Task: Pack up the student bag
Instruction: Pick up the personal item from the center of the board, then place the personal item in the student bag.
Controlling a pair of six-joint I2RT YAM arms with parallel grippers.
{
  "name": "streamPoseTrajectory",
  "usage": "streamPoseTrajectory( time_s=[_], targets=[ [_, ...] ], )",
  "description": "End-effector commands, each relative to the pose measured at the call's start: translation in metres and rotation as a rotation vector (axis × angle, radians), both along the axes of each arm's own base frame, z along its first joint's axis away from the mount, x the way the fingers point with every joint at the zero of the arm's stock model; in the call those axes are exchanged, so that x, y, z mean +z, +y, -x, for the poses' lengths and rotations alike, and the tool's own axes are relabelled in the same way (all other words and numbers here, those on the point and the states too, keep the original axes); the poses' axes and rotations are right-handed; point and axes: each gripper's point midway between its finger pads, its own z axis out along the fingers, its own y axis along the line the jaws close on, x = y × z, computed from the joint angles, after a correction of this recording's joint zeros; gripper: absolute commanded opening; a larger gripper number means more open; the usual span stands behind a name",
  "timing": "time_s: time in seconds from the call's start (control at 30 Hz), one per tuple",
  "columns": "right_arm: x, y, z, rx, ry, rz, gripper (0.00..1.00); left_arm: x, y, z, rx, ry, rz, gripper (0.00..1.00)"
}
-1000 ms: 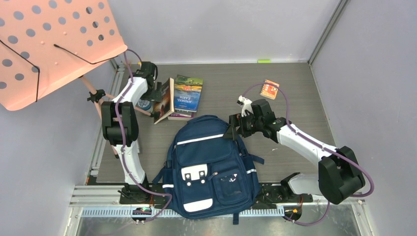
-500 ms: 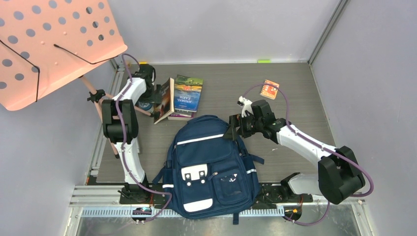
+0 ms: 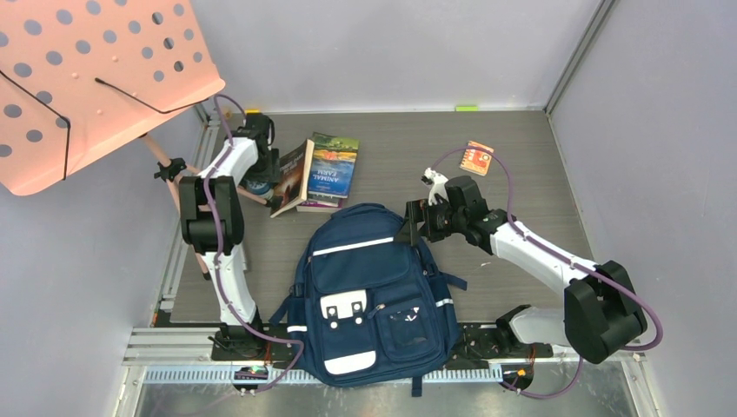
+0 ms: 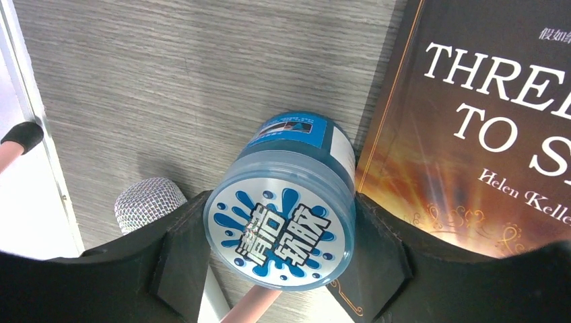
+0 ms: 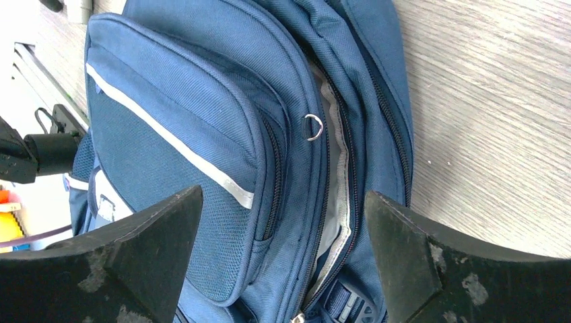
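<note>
Left wrist view: the left fingers (image 4: 178, 262) clamp a blue jar (image 4: 279, 222), flush against both of its sides.
The jar is round plastic with a glossy printed lid, beyond the far-left corner of the student bag (image 3: 369, 287), beside a glossy book (image 4: 471, 114). The right fingers (image 5: 135, 262), spread wide, hover over the bag's unzipped top. The bag is soft navy fabric, its long axis running near-to-far across the tabletop (image 3: 521, 148).
</note>
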Motion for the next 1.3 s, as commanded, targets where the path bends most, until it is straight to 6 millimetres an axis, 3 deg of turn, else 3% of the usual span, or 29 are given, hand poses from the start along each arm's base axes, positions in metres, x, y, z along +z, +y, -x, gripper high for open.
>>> streamPoseTrajectory(
  time_s=[0.0, 0.07, 0.37, 0.53, 0.63, 0.7, 0.77, 0.83, 1.0, 1.27],
  targets=[
    [0.018, 0.005, -0.016, -0.039, -0.061, -0.023, 0.97, 0.037, -0.014, -0.004, -0.019, -0.108, 0.042, 0.16],
    [0.019, 0.008, -0.02, -0.033, -0.059, -0.025, 0.97, 0.053, -0.02, -0.005, -0.036, -0.148, 0.056, 0.1],
    [0.038, 0.038, -0.038, 0.082, -0.085, -0.087, 0.87, 0.119, -0.04, 0.007, -0.086, -0.296, 0.036, 0.09],
    [0.023, 0.054, -0.039, 0.141, -0.042, -0.069, 0.82, 0.138, -0.052, 0.024, -0.111, -0.332, 0.036, 0.08],
    [0.021, 0.069, -0.032, 0.201, -0.026, -0.055, 0.76, 0.146, -0.073, 0.037, -0.171, -0.35, 0.064, 0.07],
    [0.02, 0.076, -0.026, 0.229, -0.021, -0.041, 0.67, 0.152, -0.098, 0.046, -0.246, -0.367, 0.117, 0.07],
    [0.02, 0.081, -0.019, 0.252, -0.021, -0.033, 0.54, 0.156, -0.126, 0.054, -0.328, -0.368, 0.211, 0.07],
    [0.023, 0.084, -0.012, 0.266, -0.029, -0.033, 0.31, 0.157, -0.158, 0.064, -0.415, -0.354, 0.324, 0.07],
    [0.042, 0.083, -0.003, 0.261, -0.084, -0.067, 0.02, 0.151, -0.205, 0.08, -0.55, -0.291, 0.52, 0.07],
    [0.084, 0.069, 0.019, 0.271, -0.232, -0.127, 0.01, 0.133, -0.236, 0.093, -0.639, -0.16, 0.66, 0.07]
  ],
)
